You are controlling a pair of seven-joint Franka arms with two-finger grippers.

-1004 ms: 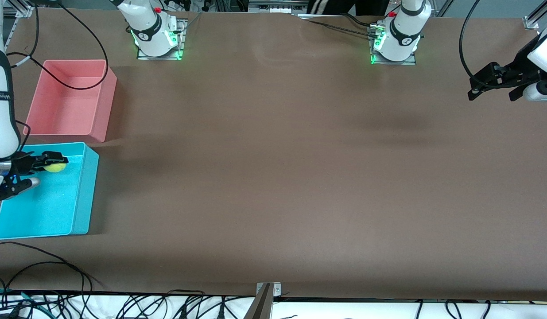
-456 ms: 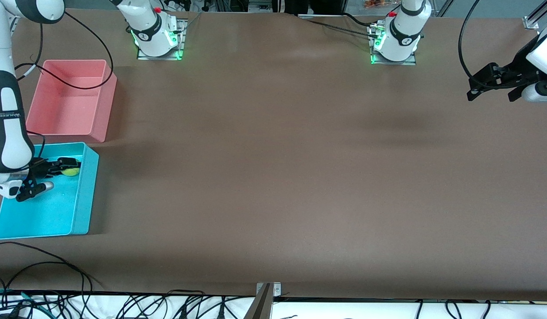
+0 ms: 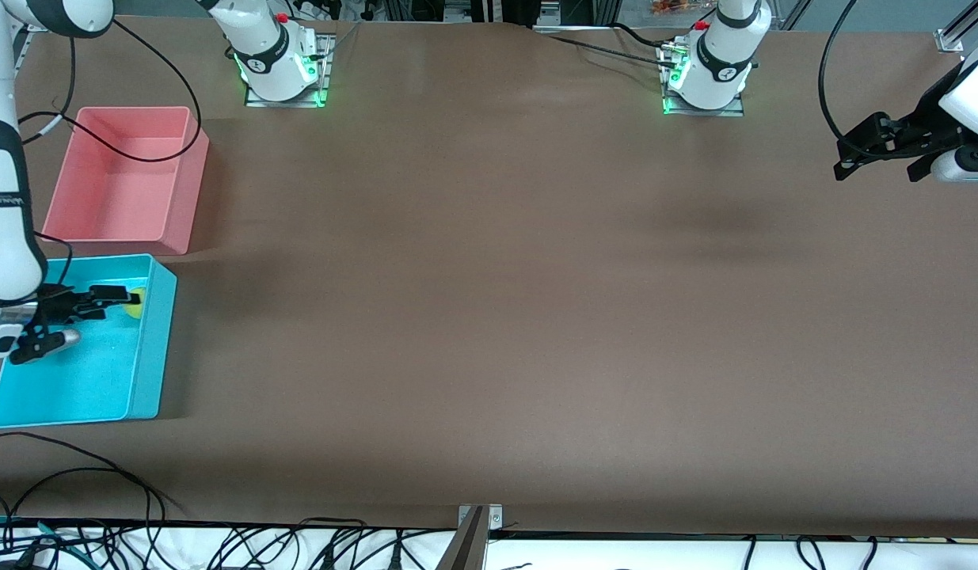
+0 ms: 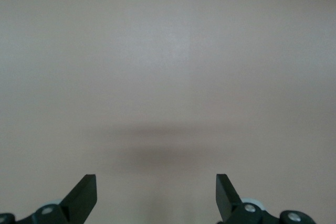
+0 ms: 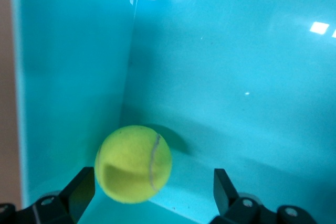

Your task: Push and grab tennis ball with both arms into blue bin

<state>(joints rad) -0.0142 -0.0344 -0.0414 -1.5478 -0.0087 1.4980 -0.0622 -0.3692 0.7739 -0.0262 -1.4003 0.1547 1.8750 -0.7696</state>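
Tennis ball (image 5: 134,163): now free inside the blue bin (image 3: 152,348), apparently against its wall toward the table's middle; previously pinched. Right gripper (image 3: 112,298): fingers spread, over the bin, drawn slightly back from the ball. Left gripper (image 3: 861,146): spread, waiting unchanged over bare table (image 3: 536,317). Pink bin (image 3: 184,190): unmoved.

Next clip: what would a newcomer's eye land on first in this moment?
The bright blue bin at the right arm's end of the table, with the yellow-green tennis ball inside it by a wall. The right gripper hangs open over the ball, not clamping it. Beside the blue bin, farther from the front camera, sits a pink bin, and the left gripper waits open over bare brown table at the left arm's end.
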